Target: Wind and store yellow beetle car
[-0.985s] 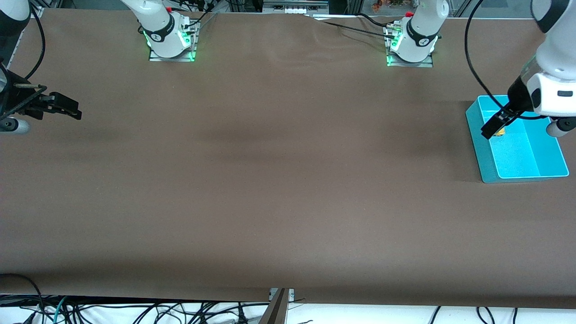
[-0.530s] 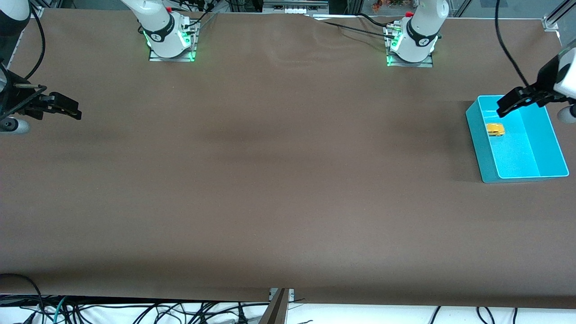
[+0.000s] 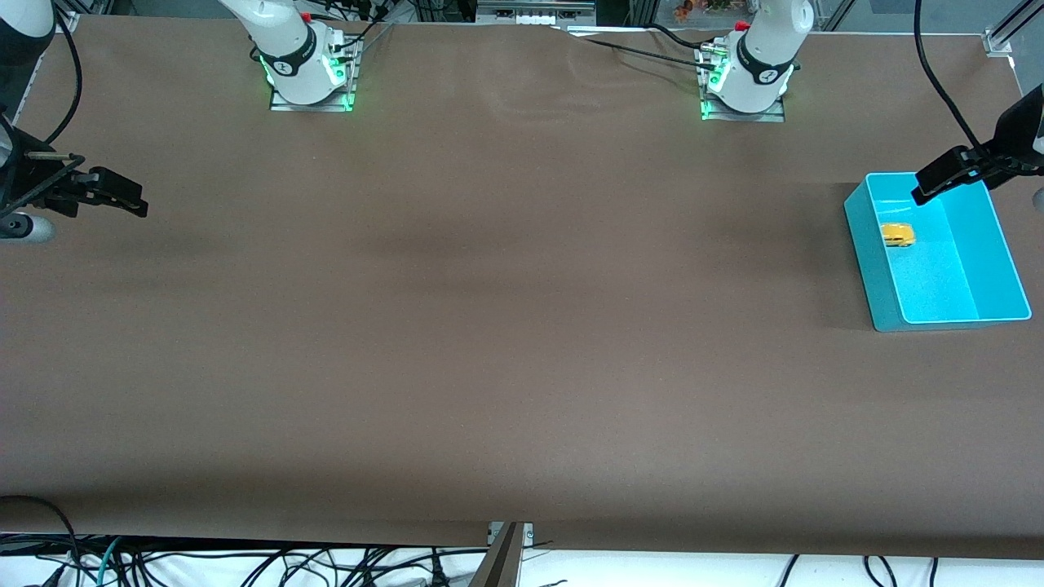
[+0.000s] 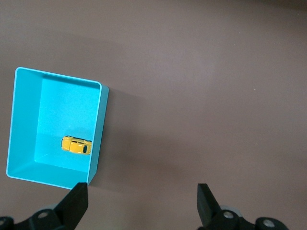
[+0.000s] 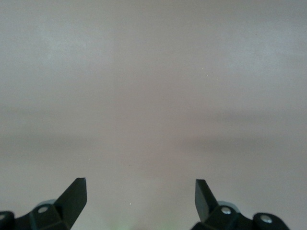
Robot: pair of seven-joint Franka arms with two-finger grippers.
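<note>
Yellow beetle car (image 3: 897, 235) lying inside teal bin (image 3: 987, 269) at left arm's end of desk (image 3: 506, 326). Left gripper (image 3: 938, 181) spread wide, empty, above bin. Right gripper (image 3: 122, 198) spread, empty, waiting over desk.

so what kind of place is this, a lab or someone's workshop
Most likely a robotics lab: two arm bases are bolted to a long brown table, loose cables trail along its near edge, and the only props are a blue bin and a yellow toy car in it.
</note>
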